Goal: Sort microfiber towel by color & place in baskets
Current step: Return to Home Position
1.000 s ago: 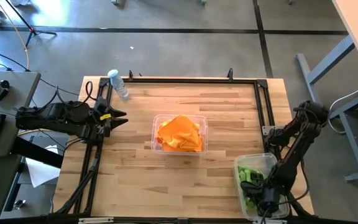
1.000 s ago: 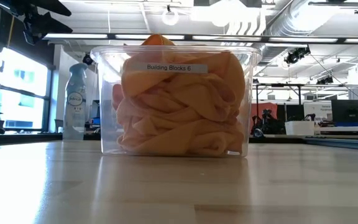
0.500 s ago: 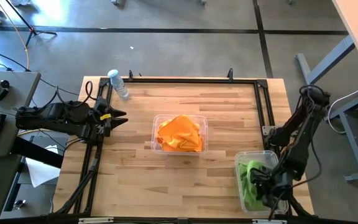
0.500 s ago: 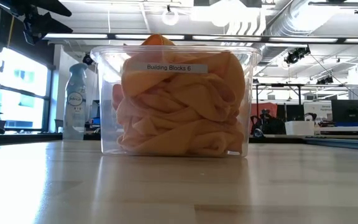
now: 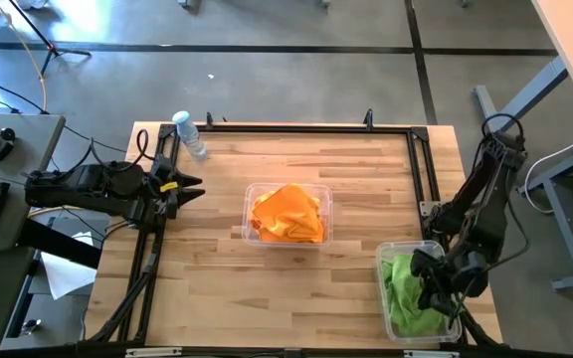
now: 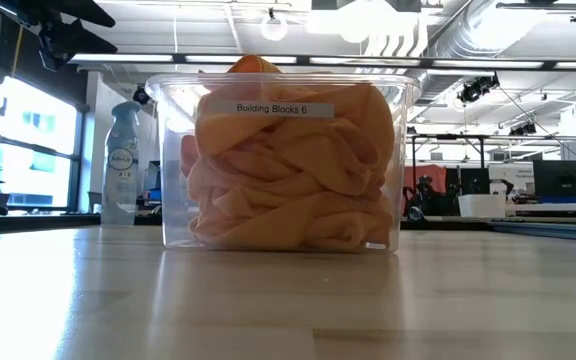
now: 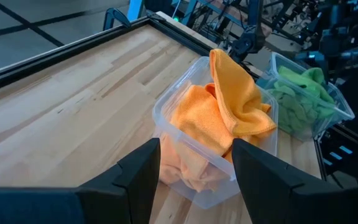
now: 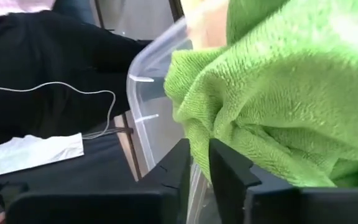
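Homing step, judging by the layout.

- Landmark: orange-towel basket [image 5: 286, 185], mid-table, heaped with orange towels [image 5: 286, 214].
- Green-towel basket [image 5: 379, 288]: well apart from the landmark, toward the right arm's near corner. Green towels [image 5: 404, 290] piled inside; none loose on the wood.
- Right gripper [image 5: 444, 290]: over the green basket's middle. Fingers drawn close, only a slit between, no cloth seen in it.
- Key relation: green pile lies under this claw. A clean exit likely means lifting up and outward.
- Left gripper [image 5: 192, 187]: waiting beyond the landmark's opposite side, fingers spread, nothing held.
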Robot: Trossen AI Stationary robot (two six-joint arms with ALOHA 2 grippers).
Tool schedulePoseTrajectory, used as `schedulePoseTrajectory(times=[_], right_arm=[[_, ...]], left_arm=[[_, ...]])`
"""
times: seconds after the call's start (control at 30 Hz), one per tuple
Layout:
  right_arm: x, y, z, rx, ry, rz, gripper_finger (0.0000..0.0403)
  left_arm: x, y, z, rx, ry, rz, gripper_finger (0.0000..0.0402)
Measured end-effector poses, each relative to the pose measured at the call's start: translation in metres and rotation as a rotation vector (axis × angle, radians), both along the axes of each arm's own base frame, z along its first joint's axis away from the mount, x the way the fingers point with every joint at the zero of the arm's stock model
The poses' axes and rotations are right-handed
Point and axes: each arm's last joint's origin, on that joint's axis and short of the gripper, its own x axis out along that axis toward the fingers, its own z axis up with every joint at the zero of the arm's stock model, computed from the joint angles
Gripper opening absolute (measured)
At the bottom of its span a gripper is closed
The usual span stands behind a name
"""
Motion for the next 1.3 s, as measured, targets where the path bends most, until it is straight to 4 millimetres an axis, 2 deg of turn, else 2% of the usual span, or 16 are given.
schedulePoseTrajectory(times=[0.17,0.27,0.4,0.7,0.93,1.17,1.3], right_arm=[[-0.004,-0.014,0.01,-0.021,-0.115,-0.007,0.0009],[-0.006,-0.025,0.014,-0.094,-0.24,-0.047,0.0005],[-0.006,-0.04,0.016,-0.282,-0.414,-0.129,0.0007],[0.006,-0.067,0.017,-0.695,-0.64,-0.382,0.0],[0.015,-0.08,0.02,-0.916,-0.704,-0.442,0.0],[0.016,-0.086,0.022,-0.937,-0.697,-0.458,0.0],[0.025,-0.084,0.021,-0.919,-0.678,-0.487,0.0]], left_arm=[[0.0,0.0,0.0,0.001,0.0,-0.001,0.0188],[0.0,0.0,0.0,0.044,0.011,-0.019,0.0188],[0.0,0.0,0.0,0.108,0.028,-0.046,0.0188],[0.0,0.001,0.0,0.208,0.052,-0.046,0.0188],[0.0,0.001,0.001,0.255,0.057,-0.054,0.0188],[0.003,0.001,0.011,0.378,-0.012,-0.086,0.0188],[0.004,0.001,0.013,0.409,-0.026,-0.093,0.0188]])
